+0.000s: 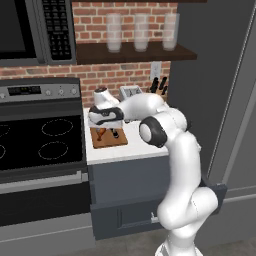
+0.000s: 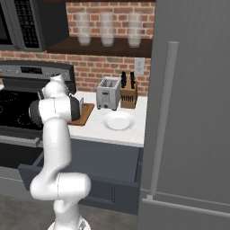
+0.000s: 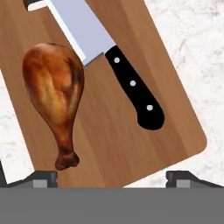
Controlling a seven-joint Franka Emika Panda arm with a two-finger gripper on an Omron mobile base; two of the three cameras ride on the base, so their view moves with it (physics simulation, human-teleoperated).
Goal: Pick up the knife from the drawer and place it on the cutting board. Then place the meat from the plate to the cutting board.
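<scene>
- Gripper (image 3: 112,179) fingertips (image 3: 43,178) sit at the bottom of the hand view, spread wide with nothing between them; they hover just above the near end of the cutting board (image 3: 127,144).
- Cutting board: brown wood with lengthwise grain, rounded corner, lying flat on the pale speckled countertop (image 3: 192,52). It carries the meat (image 3: 54,94), the knife (image 3: 105,57) and a dark object partly in the hand view at the top left.
- Meat: a glossy reddish-brown roasted drumstick, thick end away from the fingers, narrow bone end pointing toward them. It lies wholly on the board, beside the knife blade and close to its heel.
- Knife: broad silver blade, black handle with three pale rivets; it lies diagonally across the board, and the blade tip runs out of the hand view at the top.
- Plate (image 2: 118,120): round, white, bare, on the counter in front of the toaster (image 2: 108,93) and well apart from the board.
- Drawer (image 2: 78,164): dark grey, stands pulled out below the counter edge in the right base view; I cannot make out its inside.
- Left base view: the hand hangs over the board (image 1: 109,137), between the stove (image 1: 40,135) and the toaster; a knife block (image 2: 128,92) stands beside the toaster.
</scene>
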